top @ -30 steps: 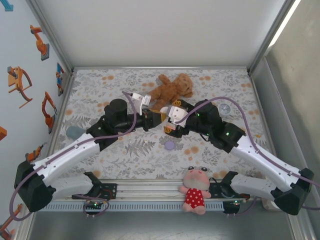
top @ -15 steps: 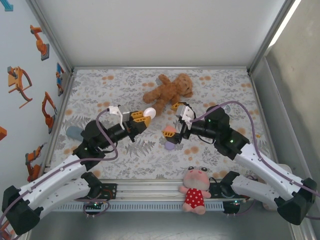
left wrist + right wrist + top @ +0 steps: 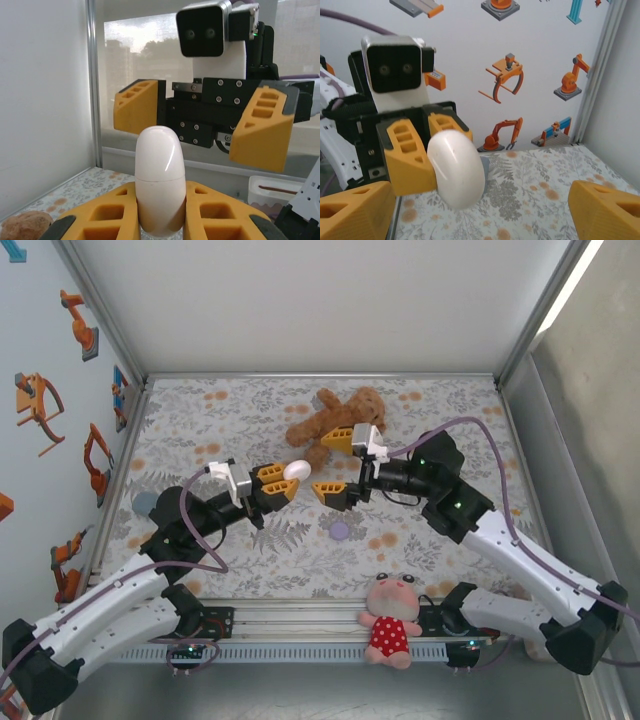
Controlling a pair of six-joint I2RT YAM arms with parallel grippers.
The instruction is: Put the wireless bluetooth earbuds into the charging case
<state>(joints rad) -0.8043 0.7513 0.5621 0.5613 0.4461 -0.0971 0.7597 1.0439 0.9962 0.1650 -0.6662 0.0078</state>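
Note:
My left gripper (image 3: 285, 480) (image 3: 160, 200) is shut on a white egg-shaped charging case (image 3: 295, 469) (image 3: 160, 185), held above the table with its lid seam closed. Facing it from the right, my right gripper (image 3: 333, 465) (image 3: 480, 215) stands wide open with nothing between its fingers; the case (image 3: 456, 170) floats just ahead of it. From the left wrist, the right gripper (image 3: 200, 120) shows behind the case. A small pale purple round case (image 3: 340, 530) lies on the table below both grippers. The earbuds are out of view.
A brown teddy bear (image 3: 335, 418) lies just behind the grippers. A pink plush doll in a red dress (image 3: 390, 620) sits at the near edge. A blue-grey object (image 3: 147, 503) rests by the left wall, and a small round dial (image 3: 450, 455) at the right.
My right gripper has risen higher and moved towards the left gripper. The pink piece at its tips no longer shows. The left gripper shifted slightly.

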